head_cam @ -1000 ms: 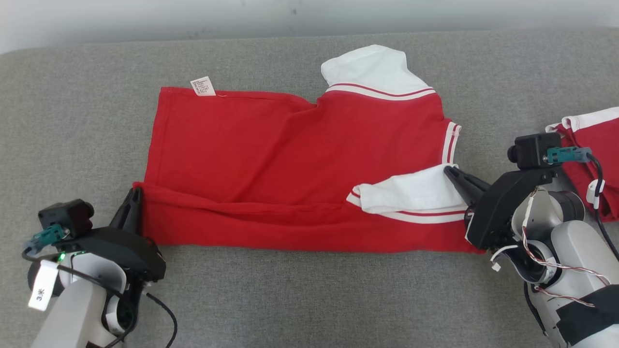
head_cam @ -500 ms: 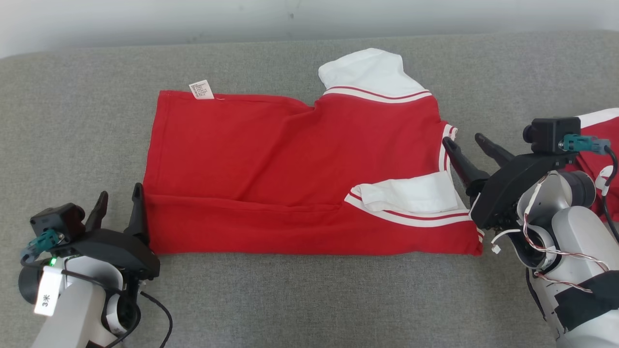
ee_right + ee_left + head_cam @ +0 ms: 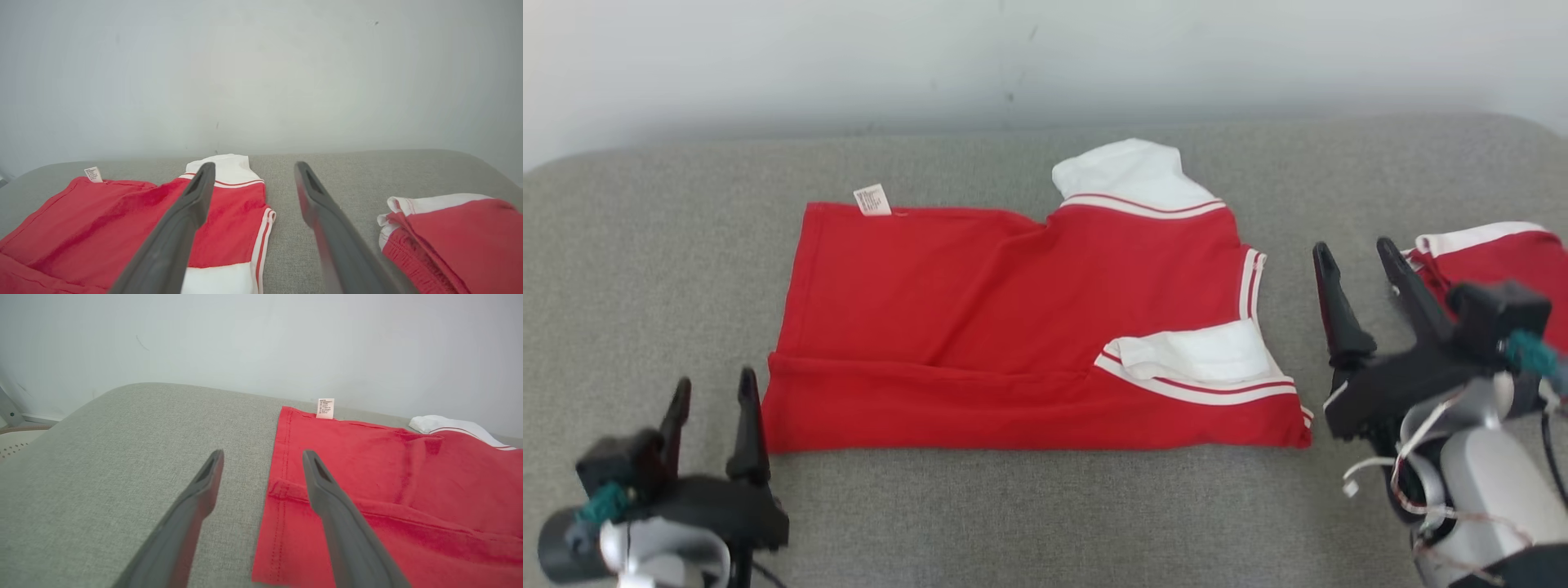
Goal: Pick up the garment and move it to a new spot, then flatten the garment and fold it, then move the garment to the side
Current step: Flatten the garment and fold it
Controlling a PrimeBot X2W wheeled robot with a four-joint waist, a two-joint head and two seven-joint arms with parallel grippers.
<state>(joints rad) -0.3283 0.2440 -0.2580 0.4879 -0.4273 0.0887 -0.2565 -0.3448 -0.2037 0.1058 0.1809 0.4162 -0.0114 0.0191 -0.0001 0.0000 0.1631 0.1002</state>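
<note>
The garment (image 3: 980, 310) is a red shirt with white, red-striped sleeves, lying flat on the grey cushion with its near edge folded over into a long strip. A white label sticks out at its far left corner. My left gripper (image 3: 712, 392) stands open just off the garment's near left corner, holding nothing; in the left wrist view the left gripper (image 3: 261, 457) has the red hem (image 3: 282, 490) beside its right finger. My right gripper (image 3: 1354, 255) is open and lifted clear to the right of the garment's right edge; from the right wrist the gripper (image 3: 252, 169) looks over the garment (image 3: 122, 220).
A second red and white garment (image 3: 1503, 261) lies folded at the far right, close behind my right gripper. The grey cushion (image 3: 1029, 506) ends at a pale wall behind. Bare cushion lies along the near side and the left.
Both grippers let go of the folded near edge, opened, and drew back from the garment's corners. The fold settled flat. The head camera tilted up, shifting the whole picture down.
</note>
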